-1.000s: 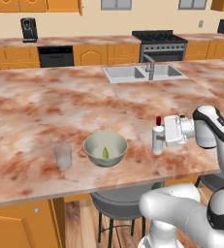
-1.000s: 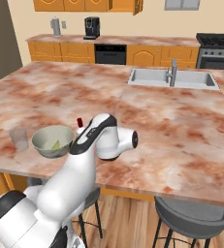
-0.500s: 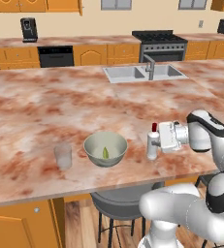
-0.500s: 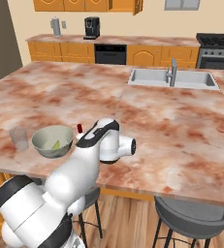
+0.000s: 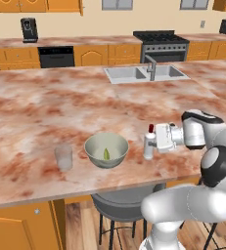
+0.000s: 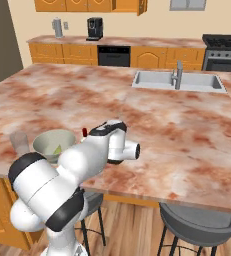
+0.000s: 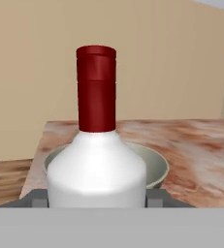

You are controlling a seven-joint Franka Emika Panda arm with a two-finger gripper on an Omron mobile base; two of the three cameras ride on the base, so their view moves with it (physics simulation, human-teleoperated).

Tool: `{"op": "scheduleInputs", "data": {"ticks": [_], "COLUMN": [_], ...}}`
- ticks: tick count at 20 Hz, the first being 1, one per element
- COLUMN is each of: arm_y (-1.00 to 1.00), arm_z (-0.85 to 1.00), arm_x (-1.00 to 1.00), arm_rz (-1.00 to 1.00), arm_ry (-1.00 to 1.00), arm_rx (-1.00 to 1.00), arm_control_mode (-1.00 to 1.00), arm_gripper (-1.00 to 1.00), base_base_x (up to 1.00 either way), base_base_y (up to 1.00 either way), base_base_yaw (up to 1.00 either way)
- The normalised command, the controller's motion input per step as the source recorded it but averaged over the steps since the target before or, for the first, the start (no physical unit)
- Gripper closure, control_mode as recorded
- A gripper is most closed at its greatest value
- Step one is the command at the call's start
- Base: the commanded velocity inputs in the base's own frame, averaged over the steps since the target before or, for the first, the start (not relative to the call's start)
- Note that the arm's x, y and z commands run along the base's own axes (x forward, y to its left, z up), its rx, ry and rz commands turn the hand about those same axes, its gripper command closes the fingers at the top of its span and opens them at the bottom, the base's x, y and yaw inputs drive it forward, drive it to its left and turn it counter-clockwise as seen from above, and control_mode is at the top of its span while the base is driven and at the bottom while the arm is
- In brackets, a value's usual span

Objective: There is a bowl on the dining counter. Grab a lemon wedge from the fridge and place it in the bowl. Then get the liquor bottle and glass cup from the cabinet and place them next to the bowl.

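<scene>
The grey bowl (image 5: 92,146) sits near the front edge of the dining counter, and the lemon wedge (image 5: 106,154) lies inside it. The glass cup (image 5: 63,157) stands just left of the bowl. My gripper (image 5: 154,142) is shut on the white liquor bottle (image 5: 147,149) with its red cap, holding it upright close to the bowl's right side. In the hand view the bottle (image 7: 96,164) stands between the fingertips (image 7: 38,198), with the bowl (image 7: 158,162) right behind it. From the right base view the arm covers the bottle except for its red cap (image 6: 85,132), beside the bowl (image 6: 43,142) and the cup (image 6: 18,141).
The counter's front edge (image 5: 109,188) runs just before the bowl, with a grey stool (image 5: 124,201) below it. A sink with a faucet (image 5: 146,72) lies at the counter's far side. Broad bare marble (image 5: 46,107) stretches behind the bowl.
The gripper has carried the bottle leftward and a little lower, bringing it close beside the bowl. Bowl, lemon wedge and cup have stayed put.
</scene>
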Motion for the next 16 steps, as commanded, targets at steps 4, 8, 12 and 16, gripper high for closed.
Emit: {"op": "scheduleInputs", "data": {"ticks": [4,8,12,16], "arm_y": [0.00,0.00,0.02,0.04], "arm_z": [-0.16,-0.18,-0.15,-0.15], "arm_x": [0.23,0.21,0.15,0.11], "arm_rz": [0.01,0.01,0.00,0.00], "arm_ry": [0.00,0.00,0.00,-0.01], "arm_rx": [0.00,0.00,0.00,0.00], "arm_control_mode": [-1.00,-1.00,-1.00,-1.00], "arm_gripper": [1.00,1.00,1.00,1.00], "base_base_x": [0.00,0.00,0.00,0.00], "base_base_y": [0.00,0.00,0.00,0.00], "base_base_yaw": [0.00,0.00,0.00,0.00]}}
